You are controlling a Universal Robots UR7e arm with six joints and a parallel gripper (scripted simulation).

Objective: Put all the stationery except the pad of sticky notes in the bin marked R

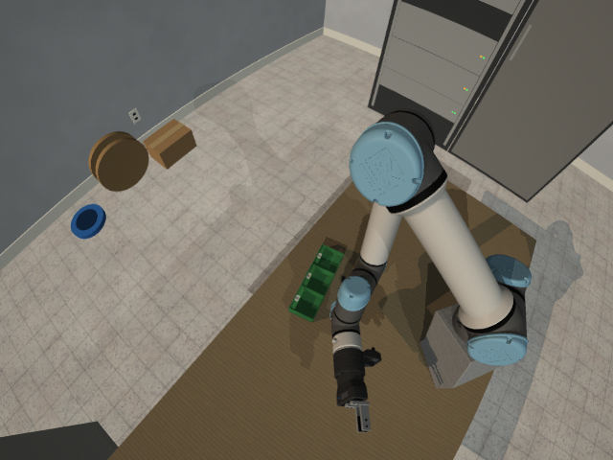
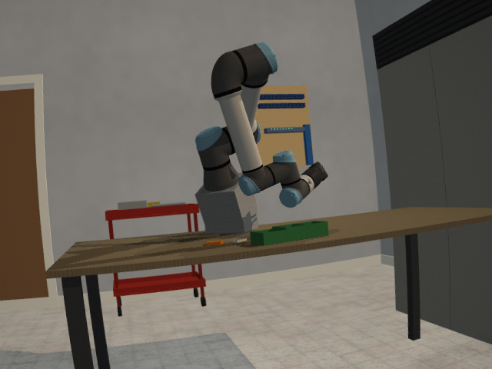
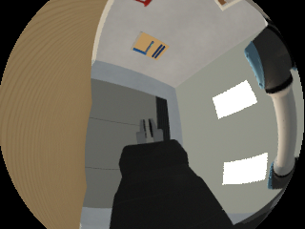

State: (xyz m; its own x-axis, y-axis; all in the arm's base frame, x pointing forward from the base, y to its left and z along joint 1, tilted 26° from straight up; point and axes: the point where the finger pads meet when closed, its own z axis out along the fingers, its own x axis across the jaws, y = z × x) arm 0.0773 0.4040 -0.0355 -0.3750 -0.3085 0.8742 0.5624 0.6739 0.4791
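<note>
Room: pale, speckled tile floor [image 1: 197,238] [image 2: 317,301]; wood-grained brown table [image 1: 238,396] [image 2: 377,222] [image 3: 43,119].

Gripper [image 1: 362,428] [image 2: 321,171] [image 3: 147,124]: metal fingers nearly together, a narrow gap between, nothing seen held; fingers not distinguishable in the exterior view.

Wrist: raised well above the table, gripper tilted upward in the exterior view.

Arm [image 1: 450,252] [image 2: 240,133] [image 3: 286,119]: white tubes, dark joints, light-blue caps; elbow high, forearm descending; on a grey block pedestal [image 1: 438,346] [image 2: 218,214].

Green three-compartment bin row [image 1: 301,313] [image 2: 291,234]: standing on the table; pale labels in the top view only, letters too small to read, so R unplaced.

Small orange item [image 2: 214,242] and small pale item [image 2: 239,241]: on the table, near the bin row's end, outside it; exterior view only, kinds unclear. Sticky notes not identifiable.

Top view only: blue round container [image 1: 77,227], brown cardboard box [image 1: 177,147].

Exterior view: red metal cart [image 2: 151,211], its upper left part visible beyond the table.
</note>
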